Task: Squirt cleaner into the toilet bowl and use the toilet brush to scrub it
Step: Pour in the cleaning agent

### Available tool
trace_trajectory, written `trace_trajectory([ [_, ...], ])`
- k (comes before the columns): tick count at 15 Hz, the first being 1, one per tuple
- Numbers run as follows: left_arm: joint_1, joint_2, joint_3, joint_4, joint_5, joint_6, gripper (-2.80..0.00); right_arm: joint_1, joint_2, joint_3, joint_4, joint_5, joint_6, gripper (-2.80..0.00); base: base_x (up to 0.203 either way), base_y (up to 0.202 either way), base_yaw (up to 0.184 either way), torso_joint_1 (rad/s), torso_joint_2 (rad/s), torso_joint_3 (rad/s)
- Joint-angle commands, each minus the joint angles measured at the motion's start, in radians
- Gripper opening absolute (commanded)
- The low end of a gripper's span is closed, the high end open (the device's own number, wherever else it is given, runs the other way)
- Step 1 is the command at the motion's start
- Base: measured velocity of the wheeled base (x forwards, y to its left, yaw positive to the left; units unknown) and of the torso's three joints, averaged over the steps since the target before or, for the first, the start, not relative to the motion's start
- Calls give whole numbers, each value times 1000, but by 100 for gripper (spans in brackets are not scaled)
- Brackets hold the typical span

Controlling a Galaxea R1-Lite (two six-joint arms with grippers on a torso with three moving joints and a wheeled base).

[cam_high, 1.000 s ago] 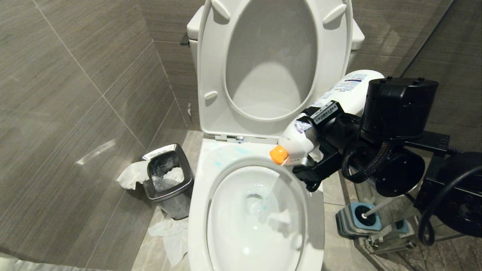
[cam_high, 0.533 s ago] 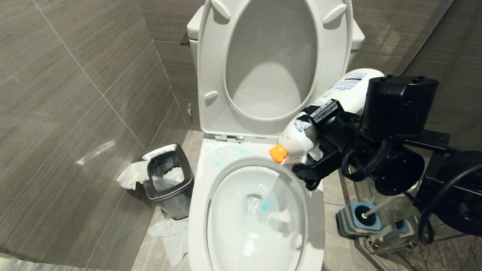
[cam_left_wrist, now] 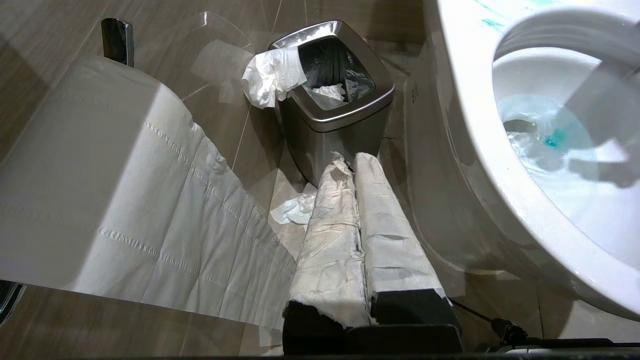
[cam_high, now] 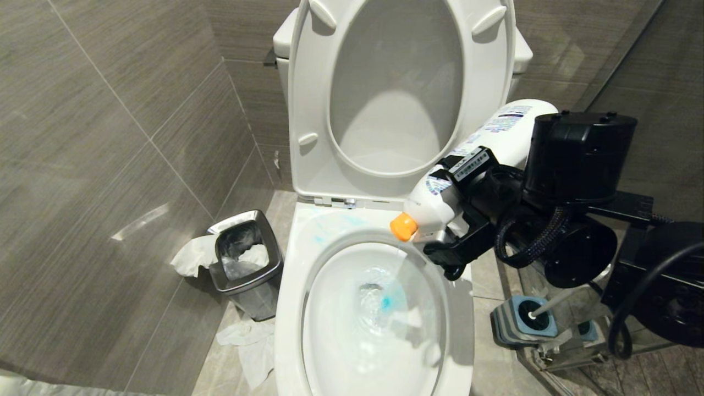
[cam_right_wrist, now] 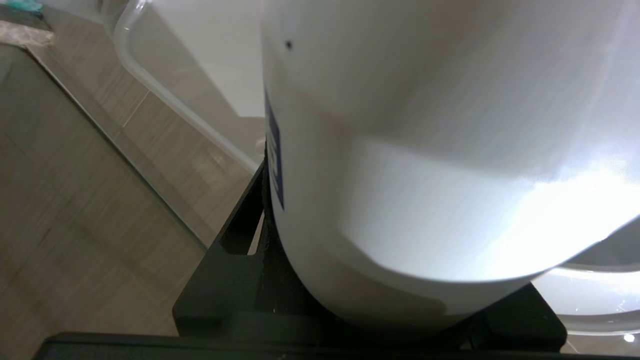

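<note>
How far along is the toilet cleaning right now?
Done: blue cleaner already tints the water in the toilet bowl, with smears on the rim. In hand: the right hand holds the white bottle tilted, orange cap over the bowl. Left: scrubbing; the toilet brush sits in its holder.

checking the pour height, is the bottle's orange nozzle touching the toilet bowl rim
Cannot tell. In the head view the orange nozzle overlaps the toilet bowl rim, with no visible gap or contact.

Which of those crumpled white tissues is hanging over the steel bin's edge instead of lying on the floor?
The crumpled white tissue draped over the square steel waste bin's rim; the others lie on the floor tiles beside the bin.
</note>
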Motion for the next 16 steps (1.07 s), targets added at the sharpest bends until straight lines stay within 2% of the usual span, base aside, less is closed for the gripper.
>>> trace_trajectory([
  [1,0,2,0,0,0,-1,-280,3,2,0,-4,-3,-12,-280,0,0,0,0,0,0],
  [7,0,2,0,0,0,-1,-280,6,0,0,-4,-3,-3,-280,0,0,0,0,0,0],
  [8,0,2,0,0,0,-1,-280,6,-1,-4,-4,-3,11,-280,0,0,0,0,0,0],
  [9,0,2,0,0,0,-1,-280,6,0,-7,-4,-3,60,-280,0,0,0,0,0,0],
  [16,0,2,0,0,0,-2,-280,4,-23,4,30,-78,729,-280,0,0,0,0,0,0],
])
